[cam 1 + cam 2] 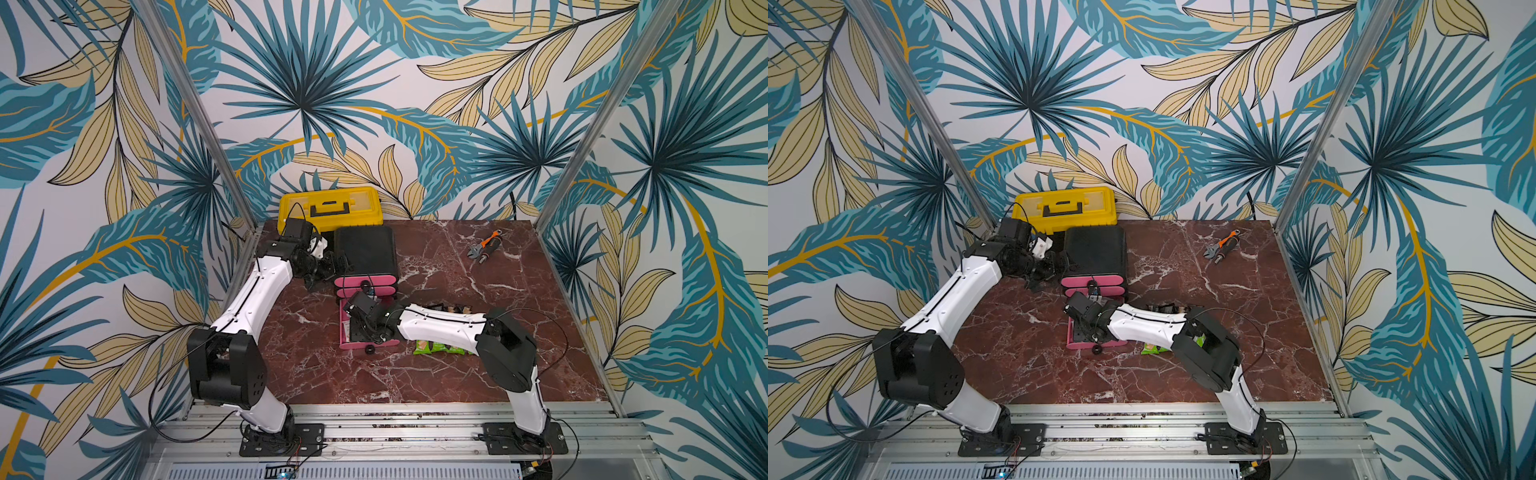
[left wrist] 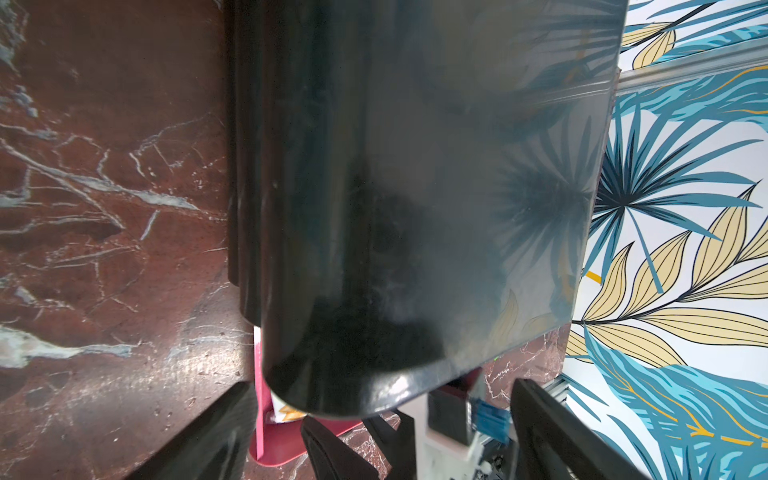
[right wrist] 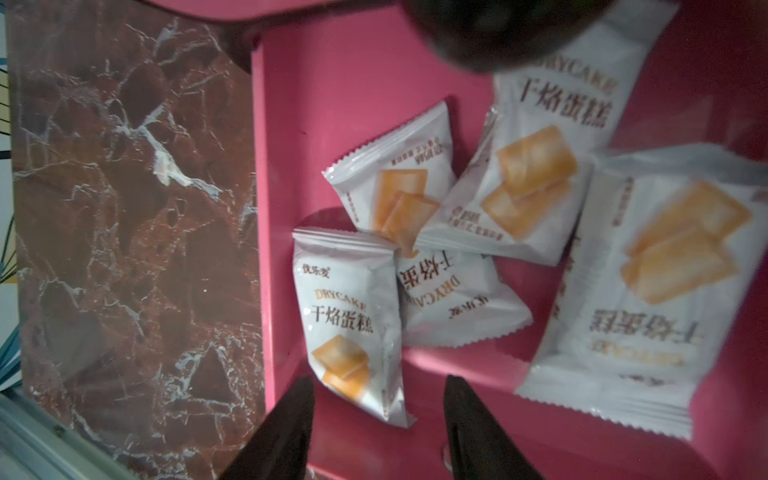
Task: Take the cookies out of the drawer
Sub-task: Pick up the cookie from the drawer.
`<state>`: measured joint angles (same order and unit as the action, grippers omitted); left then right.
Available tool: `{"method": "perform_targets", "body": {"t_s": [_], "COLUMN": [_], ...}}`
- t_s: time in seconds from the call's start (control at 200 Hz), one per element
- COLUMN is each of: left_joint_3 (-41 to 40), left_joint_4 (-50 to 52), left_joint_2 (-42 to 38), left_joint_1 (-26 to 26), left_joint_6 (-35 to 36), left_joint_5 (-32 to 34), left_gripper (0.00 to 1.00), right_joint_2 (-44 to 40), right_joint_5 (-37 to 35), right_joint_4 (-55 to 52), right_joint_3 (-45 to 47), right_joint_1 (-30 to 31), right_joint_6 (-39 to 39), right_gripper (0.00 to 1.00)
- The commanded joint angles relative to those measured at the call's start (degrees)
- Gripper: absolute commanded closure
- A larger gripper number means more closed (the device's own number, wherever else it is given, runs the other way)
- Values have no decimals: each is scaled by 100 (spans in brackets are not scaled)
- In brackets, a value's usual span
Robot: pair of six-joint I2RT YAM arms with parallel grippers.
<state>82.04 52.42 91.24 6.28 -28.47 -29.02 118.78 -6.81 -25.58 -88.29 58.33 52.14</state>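
We see a yellow toolbox (image 1: 330, 206) with a black handle at the far edge of the tabletop (image 1: 457, 374), against the leaf-patterned wall (image 1: 374, 83). An orange-and-black wrench (image 1: 485, 247) lies well apart from it, toward the far right corner. We see the tabletop is reddish-brown marble with white veins; aluminium rails (image 1: 395, 419) run along its near edge.

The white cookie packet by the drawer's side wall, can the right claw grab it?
Probably yes. The right gripper has its jaws open over the white packet, whose end lies between the fingertips, and nothing covers it in the open pink drawer.
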Motion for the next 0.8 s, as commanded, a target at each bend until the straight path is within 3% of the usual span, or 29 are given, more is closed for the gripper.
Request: {"method": "perform_targets", "body": {"t_s": [0.0,0.155,0.466,0.796], "left_joint_3": [98,33,82,-1], "left_joint_4": [103,101,157,37], "left_joint_2": [-84,-96,-133,-279], "left_joint_1": [-13,-13,-13,-13], "left_joint_6": [144,168,114,-8], "left_joint_5": [-58,-45,-22,98], "left_gripper": [0,0,0,0], "right_joint_2": [267,472,428,-646], "right_joint_5": [23,101,6,-374], "right_joint_4": [83,132,159,-240], "right_joint_3": [-135,-267,-235,233], "right_joint_1": [3,3,3,3], "right_joint_6": [100,129,-25,-204], "right_gripper": [45,50,78,85]}}
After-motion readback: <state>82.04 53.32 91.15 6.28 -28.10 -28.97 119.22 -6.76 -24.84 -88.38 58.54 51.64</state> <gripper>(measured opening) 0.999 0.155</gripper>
